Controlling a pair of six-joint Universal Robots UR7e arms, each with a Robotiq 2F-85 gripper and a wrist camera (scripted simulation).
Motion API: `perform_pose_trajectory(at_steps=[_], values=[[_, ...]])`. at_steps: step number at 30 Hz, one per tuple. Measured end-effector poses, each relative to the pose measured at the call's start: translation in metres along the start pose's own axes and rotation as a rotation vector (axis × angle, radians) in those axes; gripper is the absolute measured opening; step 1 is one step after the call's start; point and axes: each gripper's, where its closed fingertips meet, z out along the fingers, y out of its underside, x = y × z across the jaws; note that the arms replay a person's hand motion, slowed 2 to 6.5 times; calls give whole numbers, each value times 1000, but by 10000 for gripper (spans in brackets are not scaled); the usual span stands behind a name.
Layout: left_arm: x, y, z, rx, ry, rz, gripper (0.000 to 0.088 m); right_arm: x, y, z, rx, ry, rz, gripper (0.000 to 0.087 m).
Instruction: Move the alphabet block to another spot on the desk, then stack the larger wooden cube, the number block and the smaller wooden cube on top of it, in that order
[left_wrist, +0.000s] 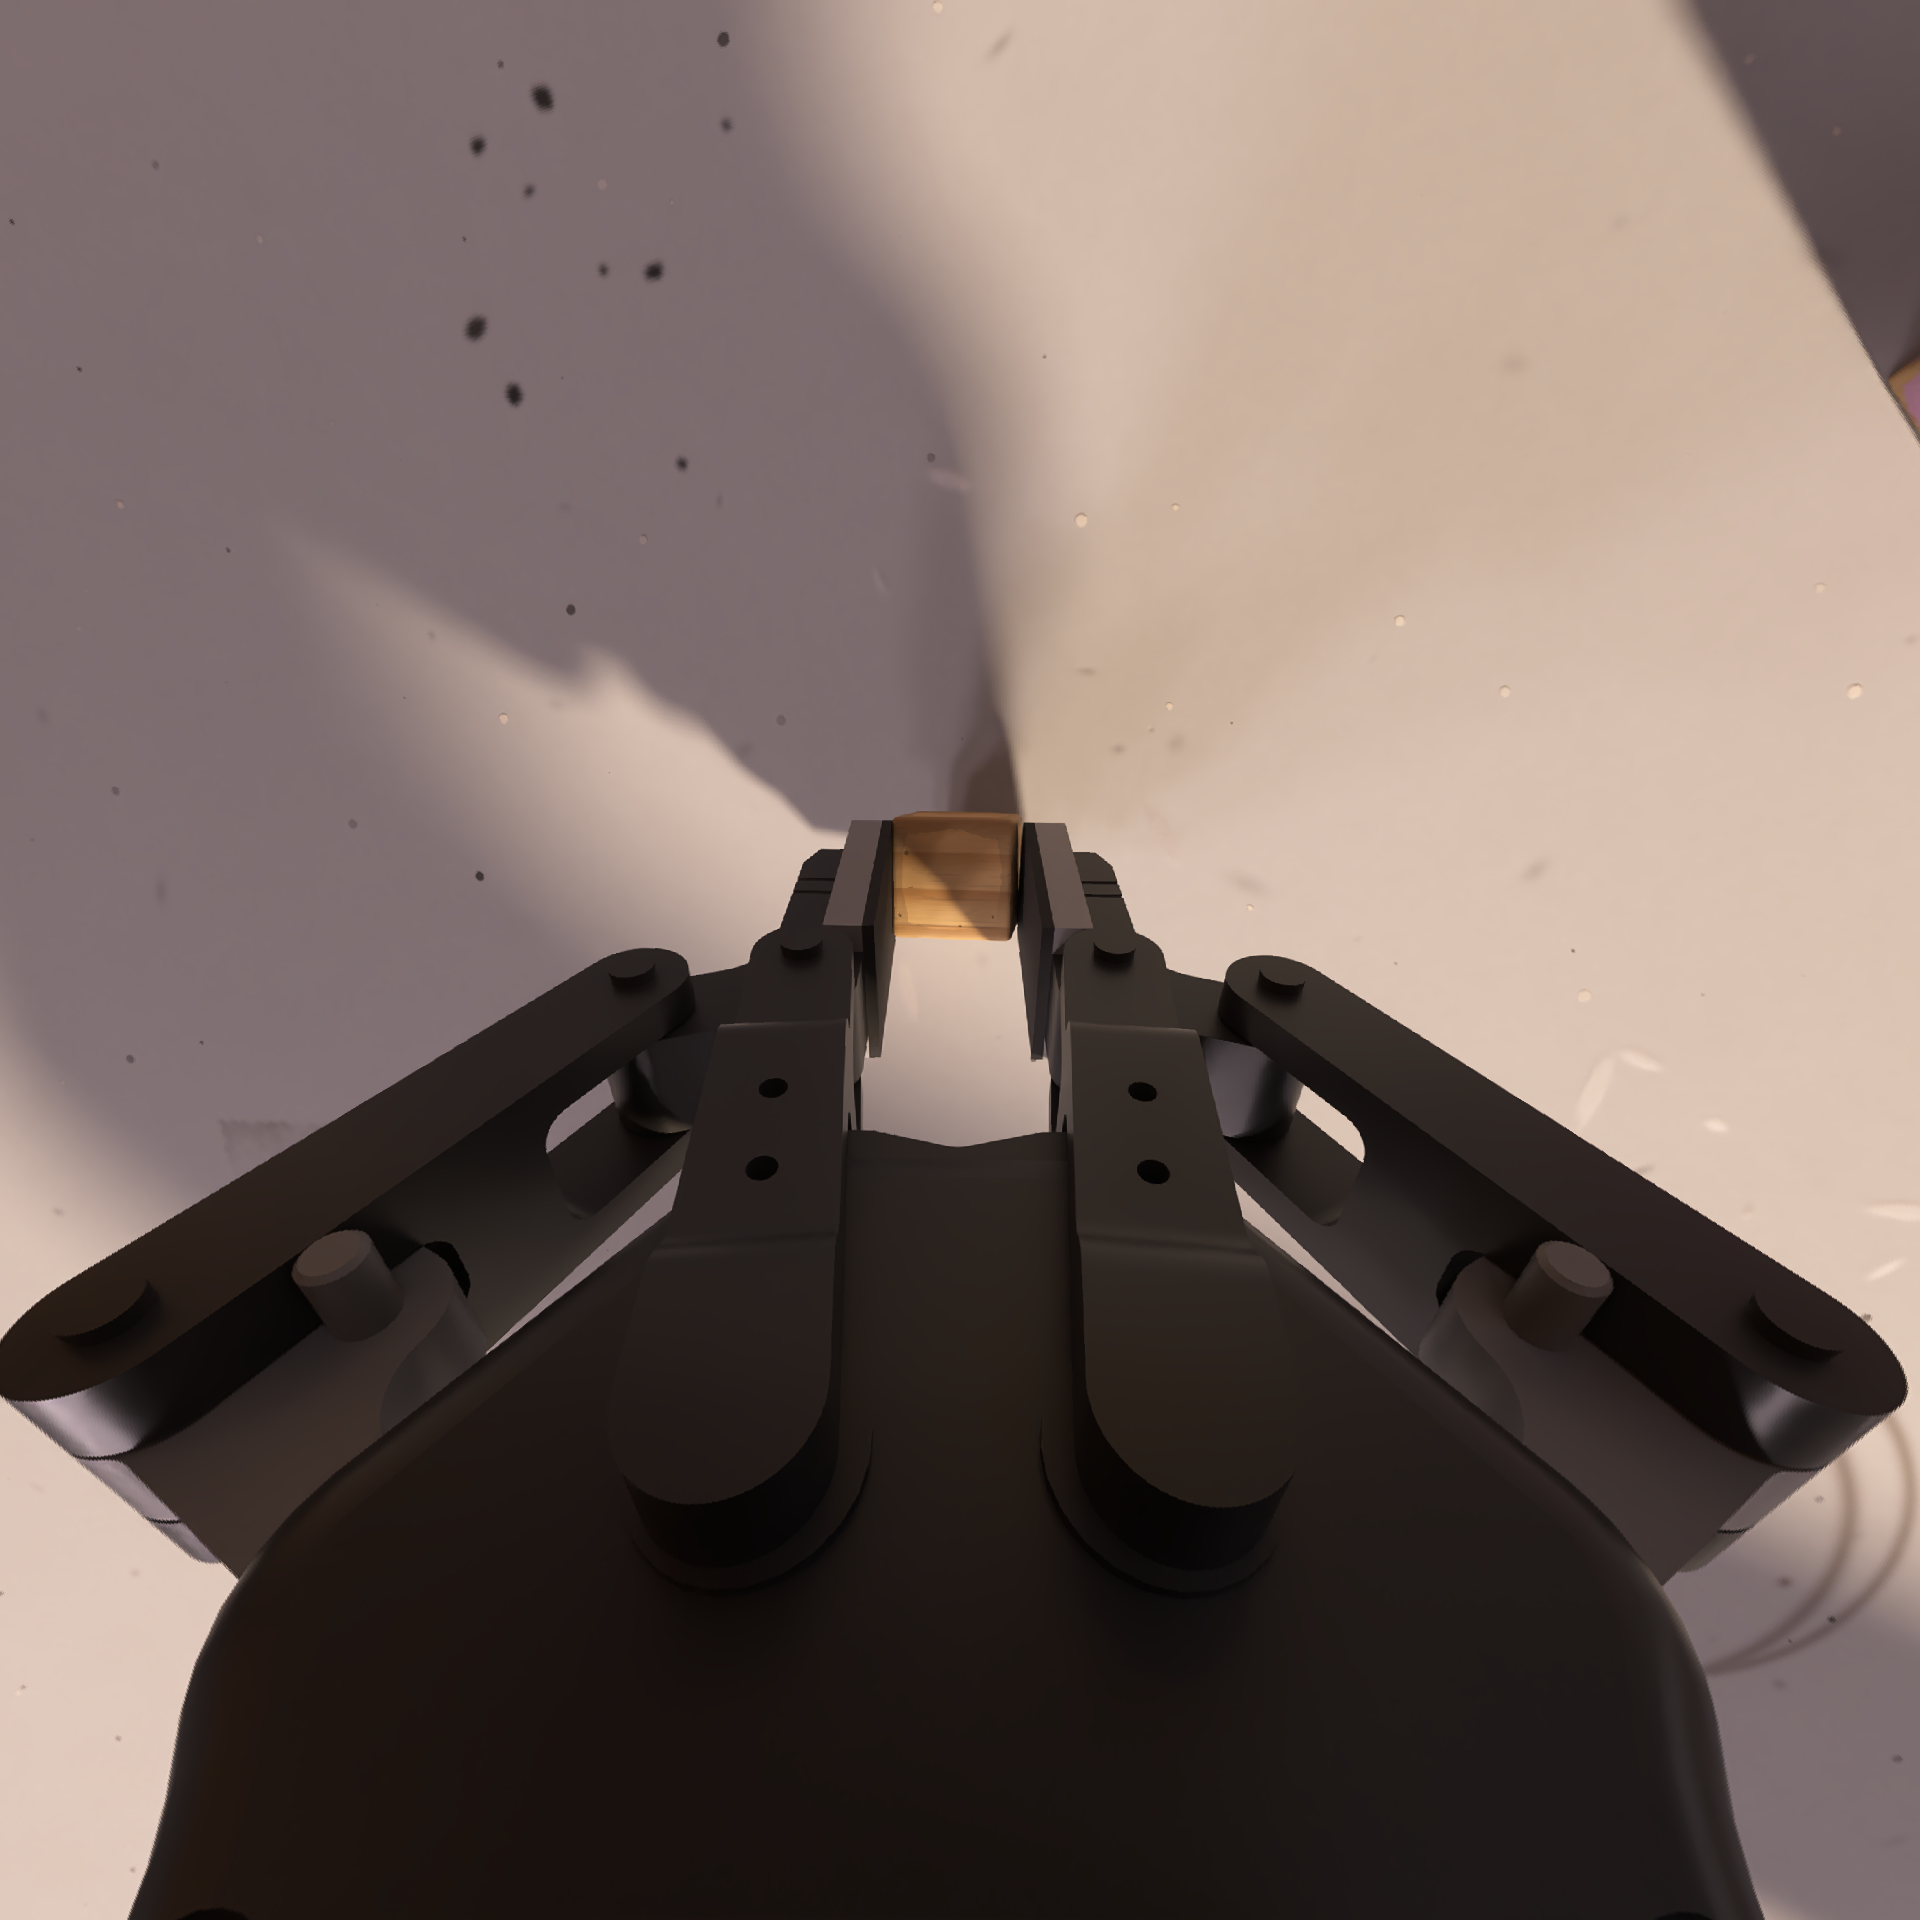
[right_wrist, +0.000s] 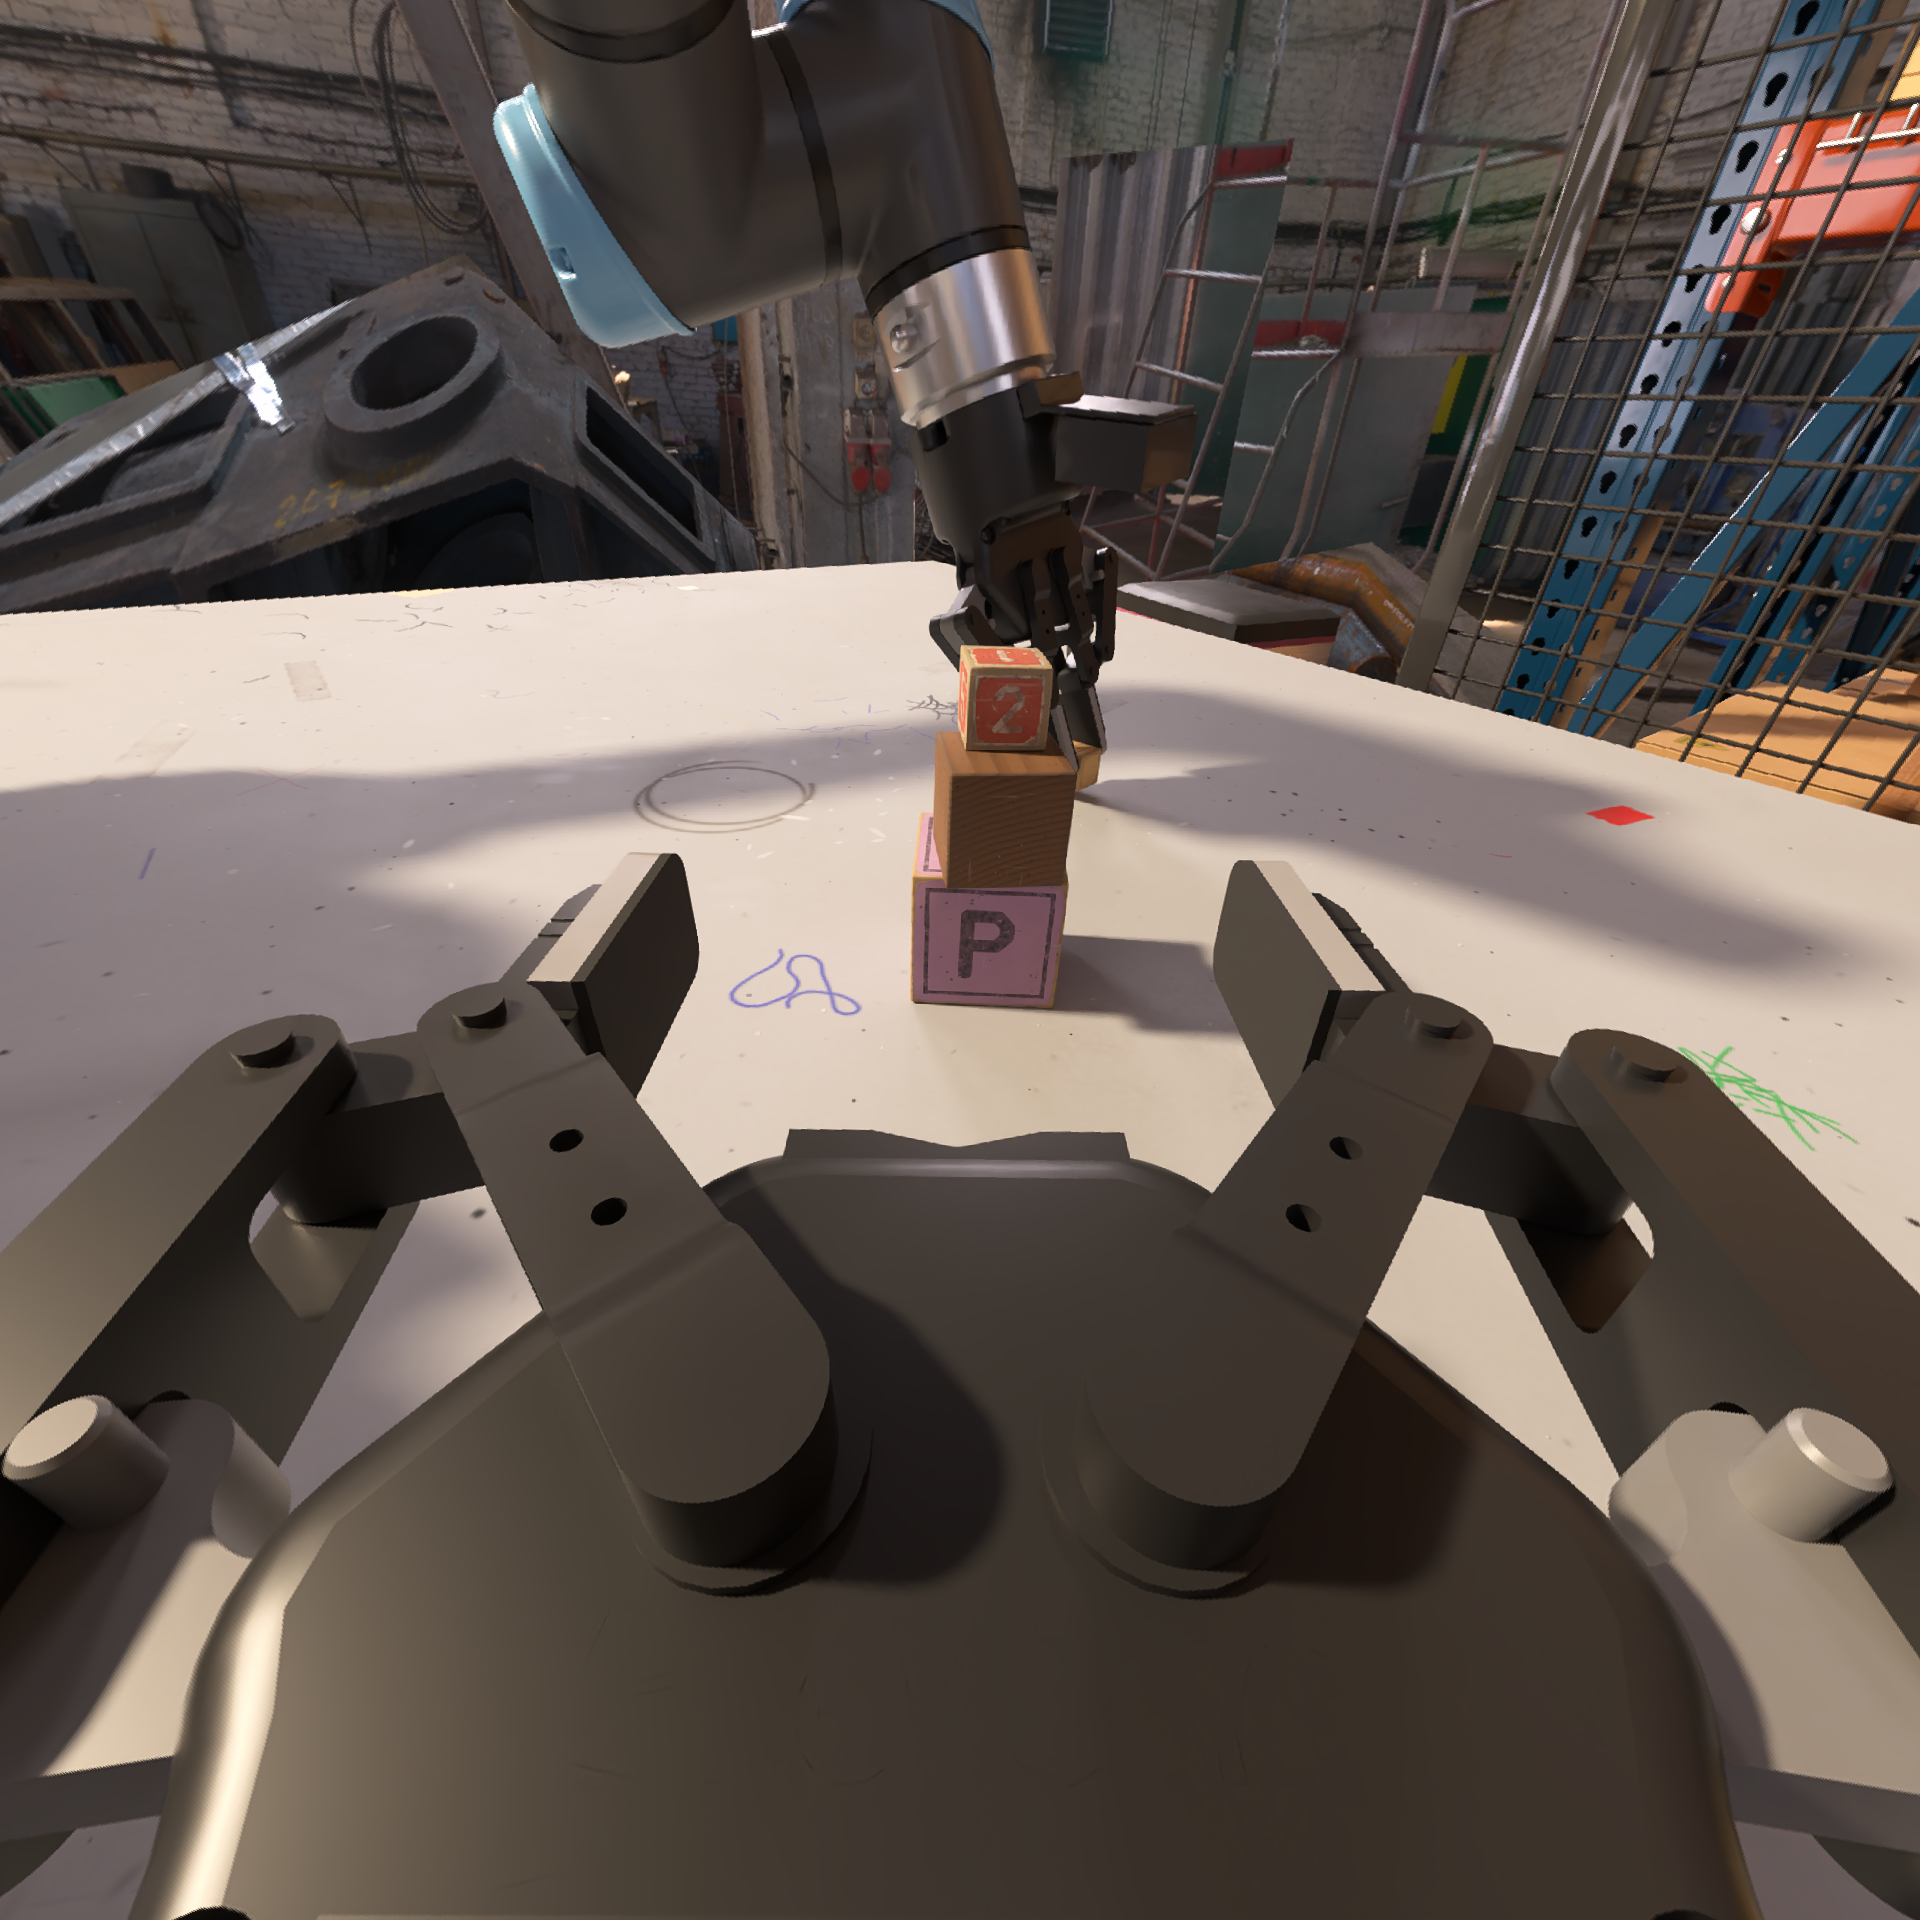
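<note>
In the right wrist view a stack stands mid-desk: the pink alphabet block (right_wrist: 987, 943) at the bottom, the larger wooden cube (right_wrist: 1003, 816) on it, and the red number block (right_wrist: 1006, 698) on top. My left gripper (right_wrist: 1075, 732) reaches down just behind the stack. In the left wrist view it (left_wrist: 956, 833) is shut on the smaller wooden cube (left_wrist: 954, 883), low over the desk. That cube (right_wrist: 1089, 767) peeks out behind the stack. My right gripper (right_wrist: 956, 883) is open and empty, in front of the stack and apart from it.
The white desk (right_wrist: 416, 831) has scribbles, a drawn circle (right_wrist: 724, 795) left of the stack and a red patch (right_wrist: 1619, 816) at the right. Its far edge runs behind the left arm (right_wrist: 831, 156). Wire mesh and racks (right_wrist: 1714, 416) stand beyond at the right.
</note>
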Motion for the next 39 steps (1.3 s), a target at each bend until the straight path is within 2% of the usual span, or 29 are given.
perform_pose_trajectory(at_steps=[7, 21, 32, 39], values=[[5, -2, -17, 30, -1, 20, 216, -1, 1, 0, -5, -2, -4, 854], [28, -23, -72, 170, 15, 88, 216, -1, 1, 1, -7, -2, -7, 854], [63, -47, -111, 258, 51, 201, 216, 0, 1, 1, -8, -2, 3, 854], [90, -62, -128, 273, 69, 291, 216, 0, 1, 1, -8, -1, 5, 854]])
